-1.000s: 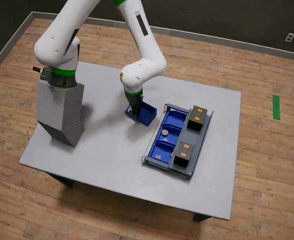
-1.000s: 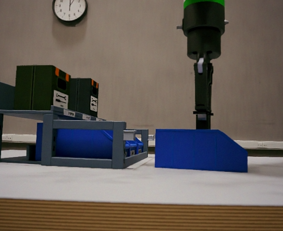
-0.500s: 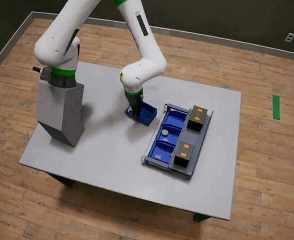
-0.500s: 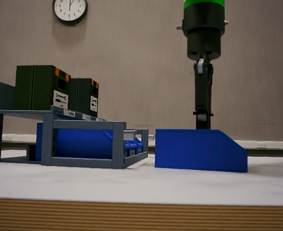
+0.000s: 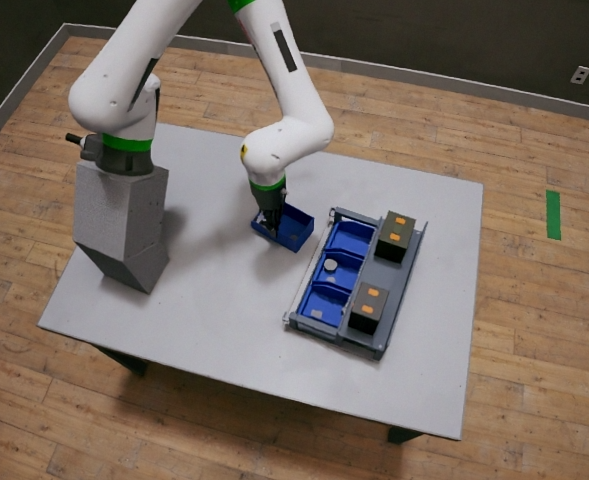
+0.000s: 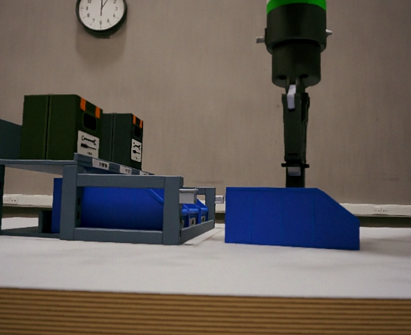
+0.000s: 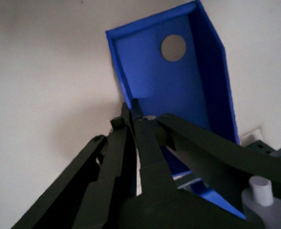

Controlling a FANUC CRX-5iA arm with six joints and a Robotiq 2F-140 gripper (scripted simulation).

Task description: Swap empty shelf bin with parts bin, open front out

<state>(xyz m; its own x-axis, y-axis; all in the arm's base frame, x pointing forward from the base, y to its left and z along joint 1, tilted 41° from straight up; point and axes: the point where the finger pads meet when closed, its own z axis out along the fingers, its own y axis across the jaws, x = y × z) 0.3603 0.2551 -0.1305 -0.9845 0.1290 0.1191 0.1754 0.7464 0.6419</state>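
The blue open bin with parts [image 5: 304,223] [image 6: 288,218] [image 7: 155,78] stands upright on the table in front of the shelf [image 5: 390,279] [image 6: 118,234]. Its low front faces away from the shelf. A round grey part [image 7: 173,48] lies near its front, and another grey part [image 5: 293,237] lies nearer its back. My gripper [image 5: 275,231] [image 6: 294,183] [image 7: 134,110] points down and is shut on one side wall of this bin, one finger inside and one outside. The empty blue bin [image 5: 350,238] stands in the shelf's far slot in the top view.
The middle shelf bin [image 5: 348,268] and near shelf bin [image 5: 330,304] hold grey parts. Two dark boxes [image 5: 395,237] [image 5: 369,307] stand on the low board above. A rail with white end pieces [image 6: 188,195] runs along the shelf front. The robot's pedestal [image 5: 123,217] stands on the table's left.
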